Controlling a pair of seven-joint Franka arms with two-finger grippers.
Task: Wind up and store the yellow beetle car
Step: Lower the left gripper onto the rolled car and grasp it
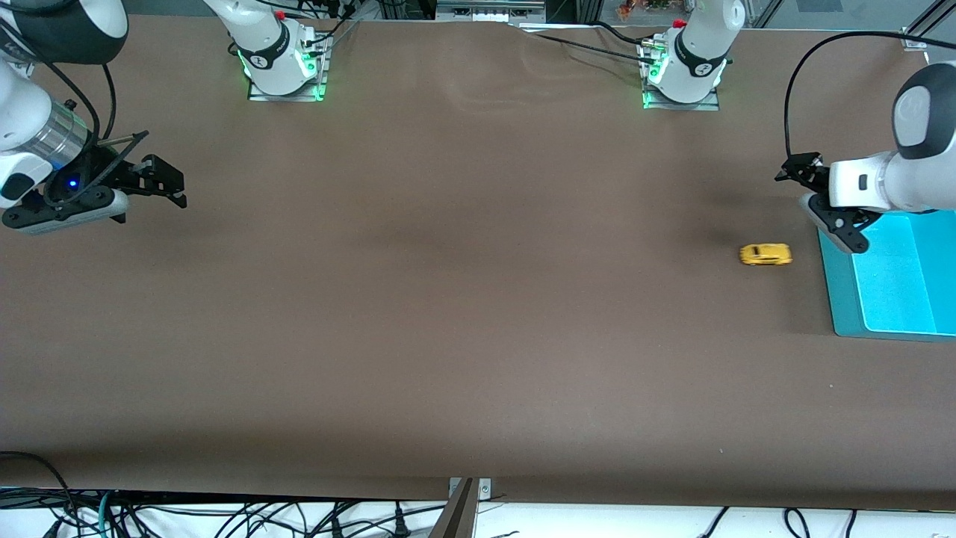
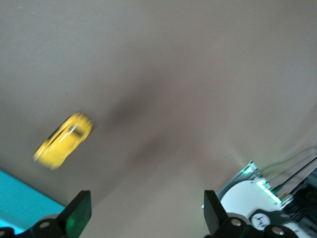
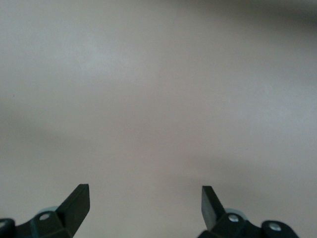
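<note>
Tray (image 1: 842, 299) apparently empty | yellow beetle car (image 1: 765, 255) beside it | both grippers' fingers spread

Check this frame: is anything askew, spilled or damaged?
Nothing stands out. The yellow beetle car sits upright on its wheels on the table, beside the teal tray; no spill or damage shows.

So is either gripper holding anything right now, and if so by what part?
Nothing is held. The left gripper and right gripper are both open and empty; the yellow beetle car sits on the table.
</note>
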